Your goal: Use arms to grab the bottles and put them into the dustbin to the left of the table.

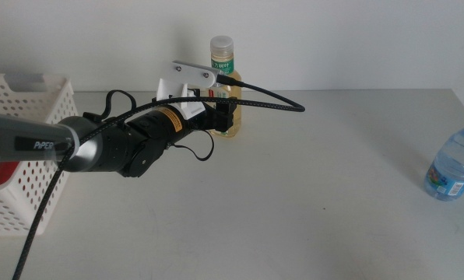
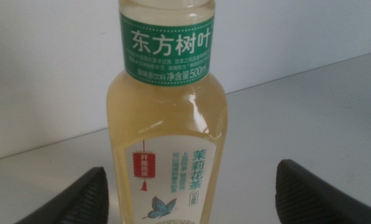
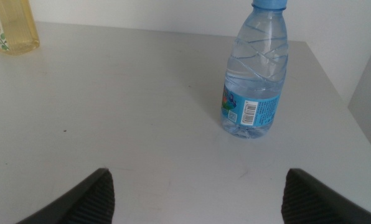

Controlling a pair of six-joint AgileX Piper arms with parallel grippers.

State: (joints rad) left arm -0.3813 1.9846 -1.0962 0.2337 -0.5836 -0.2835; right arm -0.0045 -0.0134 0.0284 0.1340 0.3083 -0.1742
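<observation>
Left gripper [image 2: 185, 199] reaching with jaws apart around the tea bottle [image 2: 167, 124] standing near the surface's [image 1: 310, 202] far edge, bottle base hidden. Right gripper [image 3: 195, 199] waiting, jaws apart, water bottle [image 3: 255, 74] cut off at the surface's right edge.

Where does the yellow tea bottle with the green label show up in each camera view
Middle view: the clear plastic yellow tea bottle with green-white label stands upright at the table's far edge, left end effector at it.
Left wrist view: it fills the centre, between the open jaws.
Right wrist view: only its base shows, in a corner.
Shared landmark: the plain light-grey tabletop.
</observation>
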